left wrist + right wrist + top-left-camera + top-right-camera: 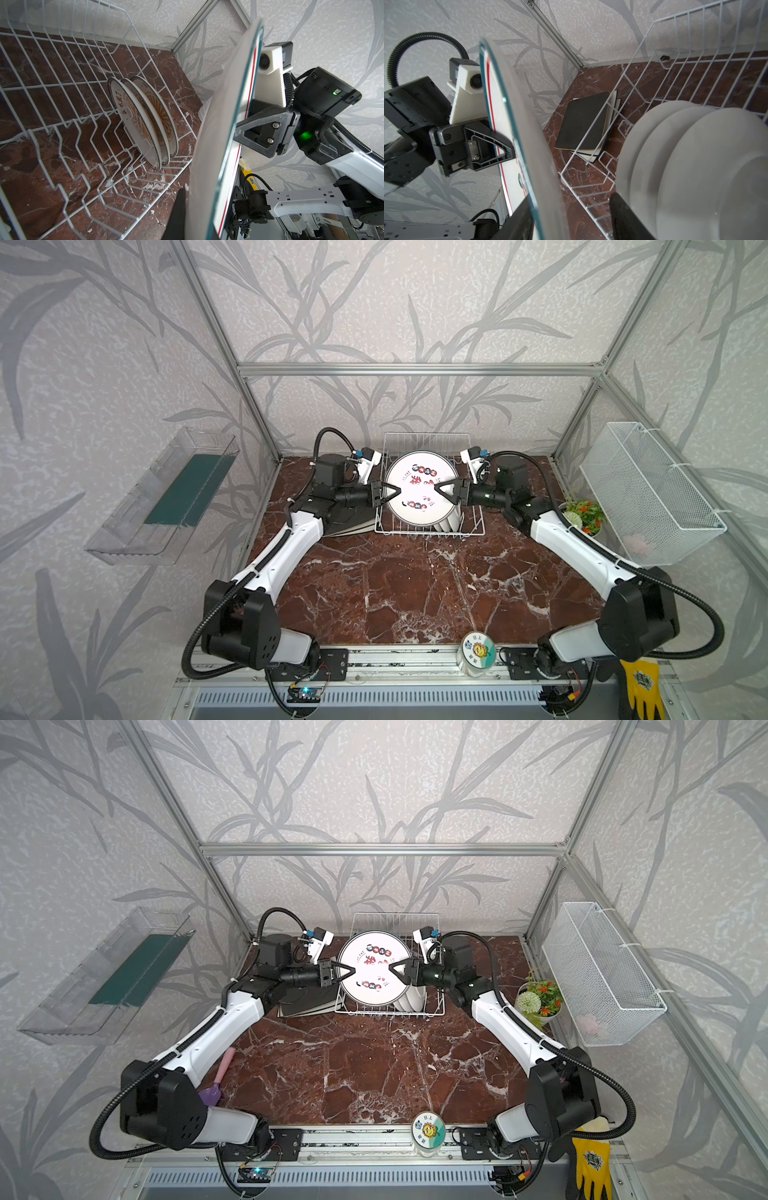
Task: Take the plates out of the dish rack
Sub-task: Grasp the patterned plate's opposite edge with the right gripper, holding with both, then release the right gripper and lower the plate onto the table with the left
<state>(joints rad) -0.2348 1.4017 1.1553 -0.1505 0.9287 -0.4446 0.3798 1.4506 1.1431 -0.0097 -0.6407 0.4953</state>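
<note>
Partway. Notebooks, matte black on cream, lie stacked on marble-look table [415, 593] beside wire dish rack [428, 533]. Glossy round plate [419, 489], teal rim, held upright over rack. Left gripper [394, 491] clamped on its rim; right gripper [437, 488] jaws apart, astride opp. rim. 3 sunburst plates [145, 122] yet to unload, in slots.

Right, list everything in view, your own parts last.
dish rack: one, white wire, back middle
held plate: one, white, red-black pattern, over the rack
sunburst plates: three, white, upright in the rack
notebooks: stack, black on top, beside the rack
table: one, brown marble
mesh basket: one, white, right wall
clear tray: one, green inside, left wall
flower pot: one, white, right of rack
jar: one, stickered lid, front edge
glove: one, yellow, front right
scoop: one, pink, beside left arm
left claw: black, shut on held plate
right claw: black, open at that plate
</note>
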